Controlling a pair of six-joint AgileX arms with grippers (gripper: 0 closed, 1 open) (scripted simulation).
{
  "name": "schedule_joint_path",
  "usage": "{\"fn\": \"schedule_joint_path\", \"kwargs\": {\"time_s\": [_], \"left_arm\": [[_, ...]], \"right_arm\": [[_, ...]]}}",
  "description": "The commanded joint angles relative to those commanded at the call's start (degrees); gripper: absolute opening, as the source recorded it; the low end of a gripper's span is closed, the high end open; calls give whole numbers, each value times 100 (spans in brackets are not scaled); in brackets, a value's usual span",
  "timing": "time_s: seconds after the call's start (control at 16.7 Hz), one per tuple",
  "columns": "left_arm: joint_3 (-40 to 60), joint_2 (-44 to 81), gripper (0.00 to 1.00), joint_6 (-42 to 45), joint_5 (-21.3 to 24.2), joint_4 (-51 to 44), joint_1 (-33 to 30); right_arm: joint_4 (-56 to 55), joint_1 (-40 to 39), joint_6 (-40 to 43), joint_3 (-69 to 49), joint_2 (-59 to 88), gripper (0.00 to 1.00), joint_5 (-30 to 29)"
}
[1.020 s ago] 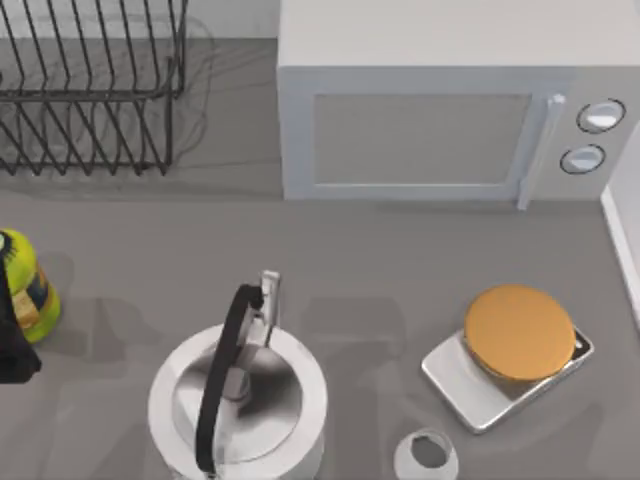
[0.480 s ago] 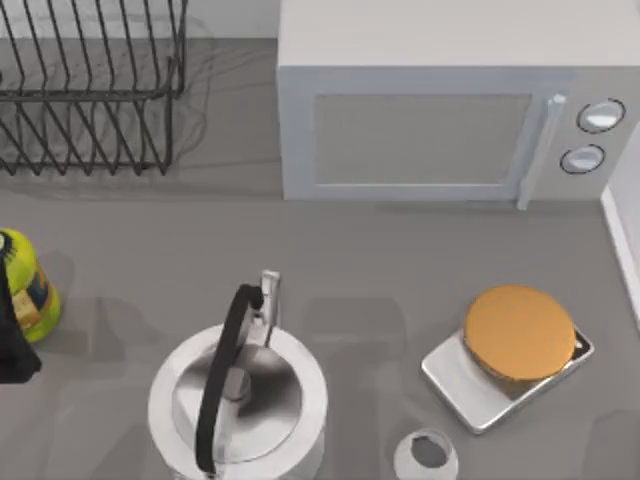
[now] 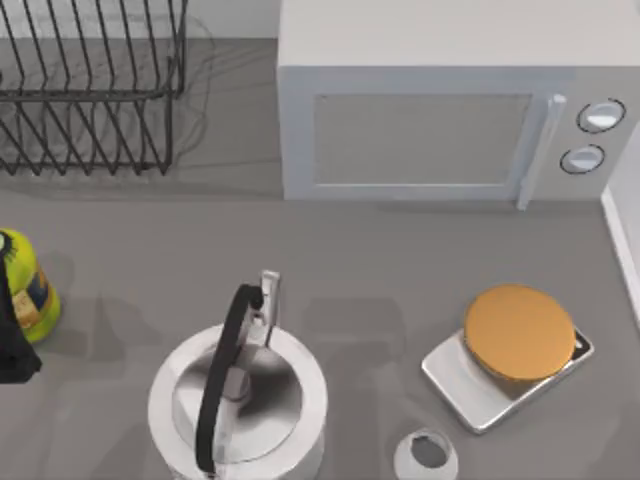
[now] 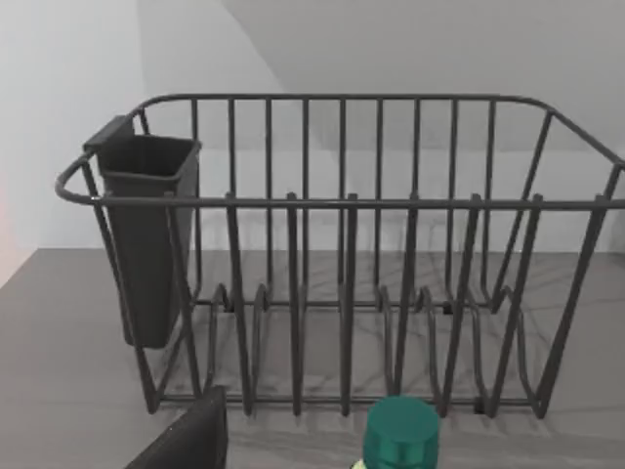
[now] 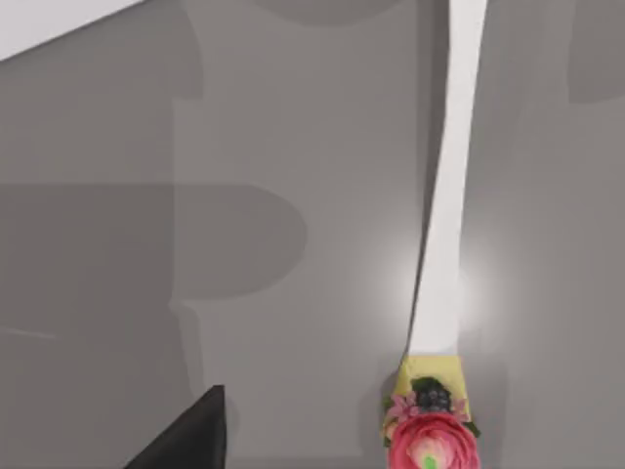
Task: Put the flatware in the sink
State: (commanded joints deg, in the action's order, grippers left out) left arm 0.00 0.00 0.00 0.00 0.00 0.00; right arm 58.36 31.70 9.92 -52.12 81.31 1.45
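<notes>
My left gripper (image 4: 190,436) is at the left edge of the tabletop, just beside the bottle (image 3: 28,288). It faces the rack (image 3: 90,95) in the back left corner. In the left wrist view the bottle's green cap (image 4: 402,432) sits close below the camera, in front of the rack's wires. A dark caddy (image 4: 146,234) hangs on one end of the rack. I cannot tell whether this gripper is apart or together.

My right gripper (image 5: 190,432) hangs over bare grey surface. A white strip (image 5: 451,195) runs across that surface, and a small yellow thing topped with a pink flower (image 5: 430,438) lies at its near end. I cannot tell this gripper's state either.

The microwave (image 3: 430,110) stands along the back edge, from the middle toward the right, with its door closed. The kettle (image 3: 240,400) stands at the front edge, left of the middle, its black handle arched over the lid. A scale (image 3: 478,388) lies toward the front right corner with an orange disc (image 3: 518,332) on it. A small white cup (image 3: 427,455) sits at the front edge between kettle and scale, nearer the scale.

I cannot tell where the flatware lies.
</notes>
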Motion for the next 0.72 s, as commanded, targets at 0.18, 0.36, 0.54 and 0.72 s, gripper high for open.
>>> {"fn": "schedule_joint_path", "kwargs": {"time_s": [0.18,0.36,0.54,0.72], "left_arm": [[0,0,100,0,0,0,0],[0,0,100,0,0,0,0],[0,0,100,0,0,0,0],[0,0,100,0,0,0,0]], "right_arm": [[-216,-1,-17,132,123,100,1],[-966,-15,-43,495,488,100,1],[-1962,-39,-72,957,944,100,0],[-2551,-53,-94,1277,1269,100,-1]]}}
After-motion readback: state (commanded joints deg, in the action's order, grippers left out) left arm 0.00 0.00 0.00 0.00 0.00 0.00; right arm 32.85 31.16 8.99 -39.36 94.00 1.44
